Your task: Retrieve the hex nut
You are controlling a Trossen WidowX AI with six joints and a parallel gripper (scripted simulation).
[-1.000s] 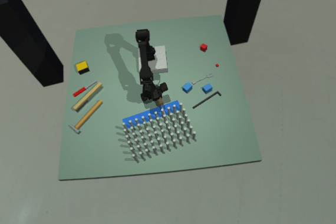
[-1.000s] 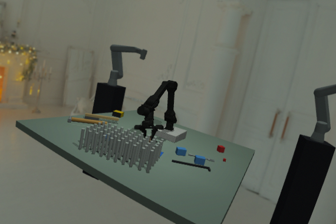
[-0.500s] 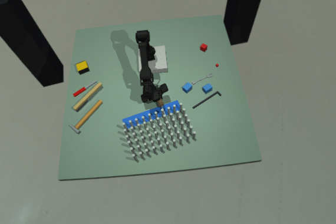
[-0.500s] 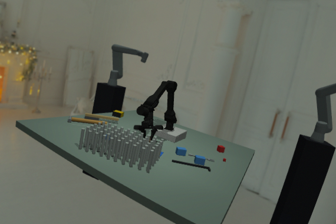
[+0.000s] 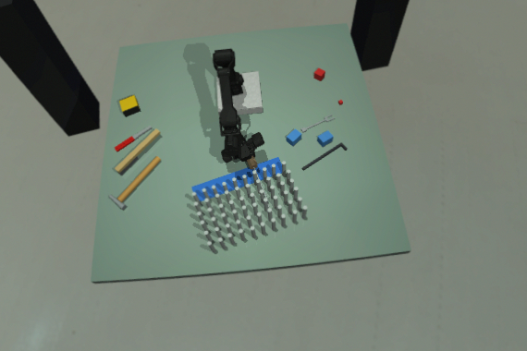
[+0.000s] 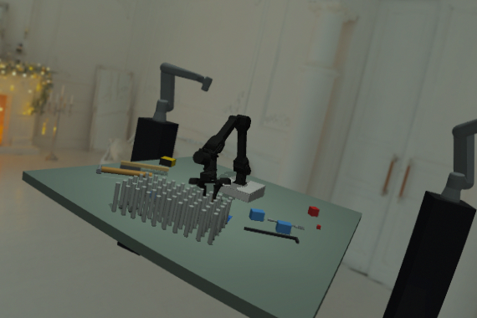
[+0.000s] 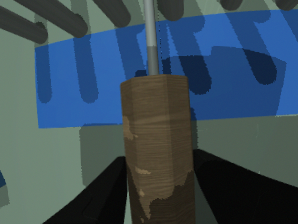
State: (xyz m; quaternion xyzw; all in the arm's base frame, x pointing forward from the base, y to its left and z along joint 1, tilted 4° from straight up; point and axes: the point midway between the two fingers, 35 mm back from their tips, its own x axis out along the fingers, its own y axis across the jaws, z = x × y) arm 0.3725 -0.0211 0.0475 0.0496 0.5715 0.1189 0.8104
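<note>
My gripper (image 5: 251,159) (image 7: 159,159) is shut on the brown wooden handle (image 5: 251,163) (image 7: 157,112) of a tool, over the near side of the blue taped strip (image 5: 275,162) (image 6: 229,218) (image 7: 62,110). The tool's thin metal shaft (image 7: 152,50) runs forward from the handle across the strip and in among the standing spacers (image 5: 304,212) (image 6: 213,228) (image 7: 112,10). Its far end is hard to make out between them. The spacers that show stand upright in rows. I cannot make out the hex nut in any view.
A black hooked rod (image 5: 324,156) (image 6: 272,233), a fork-like tool (image 5: 316,124), two blue blocks (image 5: 293,137) (image 5: 324,139) and a red cube (image 5: 319,74) lie to the right. A hammer (image 5: 139,179), a wooden bar (image 5: 138,151), a red-handled tool (image 5: 125,143) and a yellow-black block (image 5: 128,104) lie left.
</note>
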